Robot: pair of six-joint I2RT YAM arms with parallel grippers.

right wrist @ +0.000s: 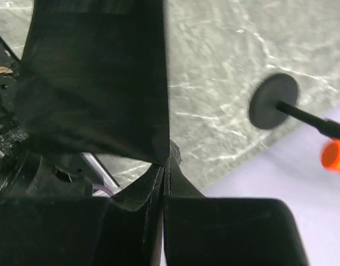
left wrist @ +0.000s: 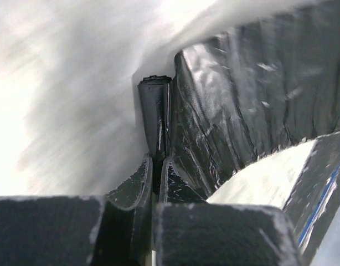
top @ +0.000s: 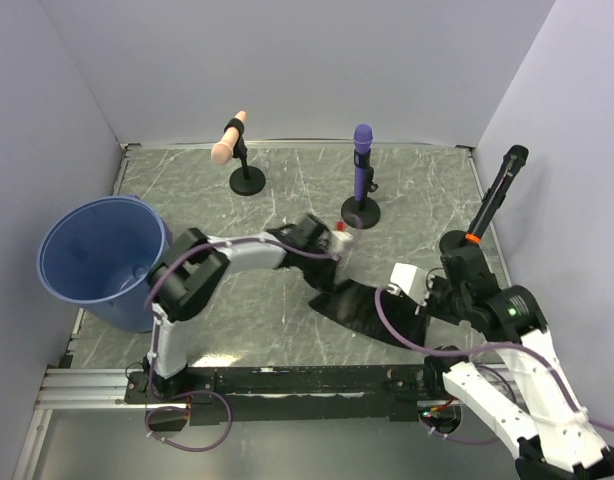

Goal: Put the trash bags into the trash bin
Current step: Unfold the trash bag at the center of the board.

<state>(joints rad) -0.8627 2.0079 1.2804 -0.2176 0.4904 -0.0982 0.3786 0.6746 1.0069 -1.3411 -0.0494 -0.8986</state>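
The left gripper [left wrist: 156, 162] and right gripper [right wrist: 166, 164] are each clamping shut on the black trash bag [top: 362, 310] mid-table [top: 287, 180]; the trash bin [top: 127, 305] is standing at the left edge.

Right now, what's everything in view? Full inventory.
trash bin: one, blue, left edge of table
trash bag: one seen, black, centre, spanning between both hands
peach mic: one, on stand, back left
purple mic: one, on stand, back centre
black mic: one, orange ring, on stand, right side
table: one, grey marbled
left hand: shut on trash bag
right hand: shut on trash bag
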